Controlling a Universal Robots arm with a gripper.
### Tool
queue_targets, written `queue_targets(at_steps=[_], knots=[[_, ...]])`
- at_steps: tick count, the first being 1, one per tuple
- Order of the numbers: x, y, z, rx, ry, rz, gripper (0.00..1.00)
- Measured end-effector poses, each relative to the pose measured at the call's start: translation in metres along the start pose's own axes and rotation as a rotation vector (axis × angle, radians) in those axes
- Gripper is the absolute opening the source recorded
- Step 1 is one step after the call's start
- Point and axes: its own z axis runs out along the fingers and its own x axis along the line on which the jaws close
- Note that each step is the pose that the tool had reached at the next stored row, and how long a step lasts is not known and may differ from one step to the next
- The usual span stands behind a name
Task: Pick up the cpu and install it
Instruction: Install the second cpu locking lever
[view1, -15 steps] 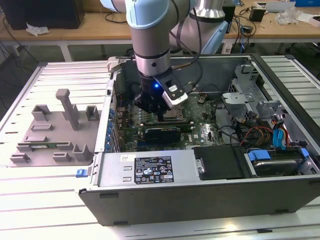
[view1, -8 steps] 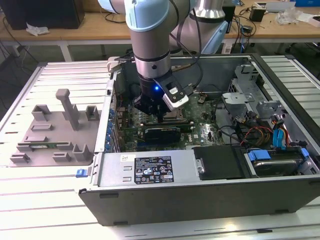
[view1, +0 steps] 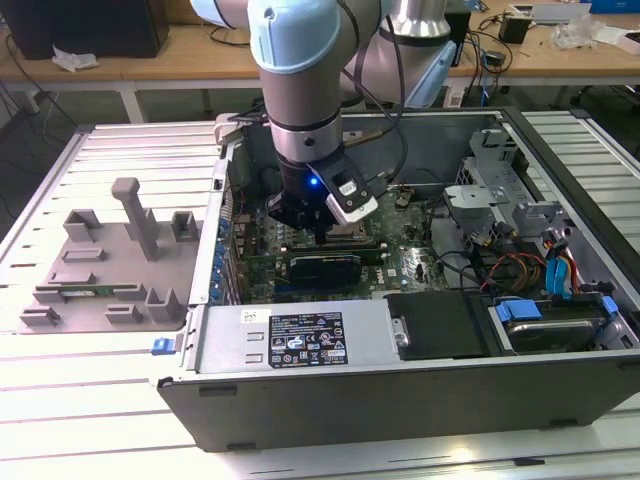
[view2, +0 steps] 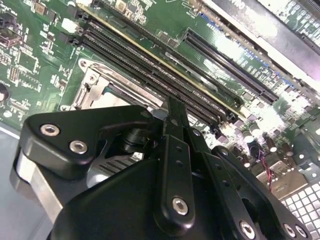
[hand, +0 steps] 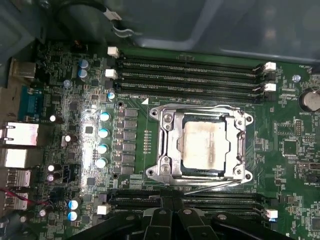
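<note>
The cpu (hand: 204, 146) is a flat silver square with a smudged top. It lies inside the metal socket frame (hand: 166, 150) on the green motherboard (hand: 135, 165), and the frame's rim runs around its edges. My gripper (hand: 173, 202) hangs over the memory slots just beside the socket, fingers pressed together with nothing between them. In the second wrist view the gripper (view2: 175, 107) points down at the board next to a corner of the socket frame (view2: 92, 82). In the exterior view the gripper (view1: 315, 228) is low inside the open computer case (view1: 300, 395).
Black memory slots (hand: 190, 70) flank the socket on two sides. Capacitors (hand: 103, 132) and rear ports (hand: 17, 145) stand nearby. In the exterior view, cables and drive bays (view1: 530, 270) fill the case's right. A grey holder fixture (view1: 110, 260) lies to the case's left.
</note>
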Motion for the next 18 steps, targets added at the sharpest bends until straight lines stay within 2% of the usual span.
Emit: queue_targets(at_steps=[2, 3, 5, 7, 12, 14, 17, 18], knots=[[0.0002, -0.0031, 0.0001, -0.0185, -0.0010, 0.002, 0.11], [0.0003, -0.0049, 0.0004, -0.0314, -0.0017, 0.003, 0.11], [0.0005, -0.0059, 0.0011, -0.0465, -0.0025, 0.004, 0.11], [0.0017, -0.0071, 0.0024, -0.0733, -0.0041, 0.007, 0.11], [0.0024, -0.0139, 0.0045, -0.0824, -0.0053, 0.012, 0.11], [0.0030, -0.0147, 0.0050, -0.0894, -0.0061, 0.016, 0.11], [0.0060, -0.0147, 0.0062, -0.1074, -0.0080, 0.023, 0.11], [0.0071, -0.0148, 0.0067, -0.1101, -0.0086, 0.026, 0.11]])
